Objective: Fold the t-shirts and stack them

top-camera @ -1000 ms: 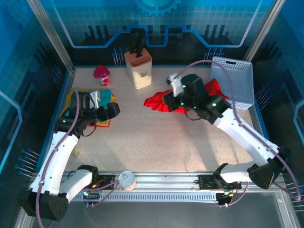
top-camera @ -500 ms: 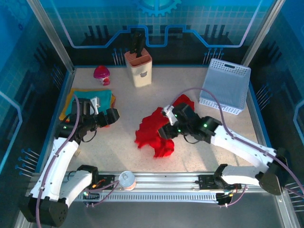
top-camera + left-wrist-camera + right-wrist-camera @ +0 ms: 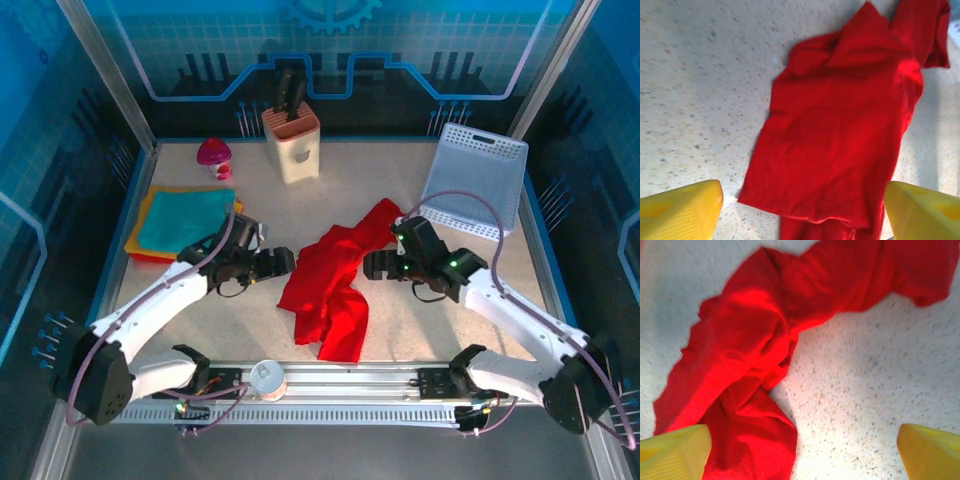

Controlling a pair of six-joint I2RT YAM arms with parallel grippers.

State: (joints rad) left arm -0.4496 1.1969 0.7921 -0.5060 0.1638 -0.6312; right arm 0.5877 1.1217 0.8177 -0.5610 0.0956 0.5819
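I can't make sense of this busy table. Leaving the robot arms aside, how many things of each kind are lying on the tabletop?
Cloth t-shirts: 4 (crumpled bright red t-shirt, folded teal t-shirt, folded orange t-shirt, folded yellow t-shirt)
White perforated plastic basket: 1
Beige knife block with black handles: 1
Small pink toy: 1
Total: 7

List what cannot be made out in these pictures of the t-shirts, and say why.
Red t-shirt, top view: crumpled, folds hide collar and sleeves.
Same shirt, left wrist view: lower end cut off by the bottom edge.
Folded stack, top view: teal shirt covers the rest, so the count is unclear.
Knife block, top view: contents too small and dark.
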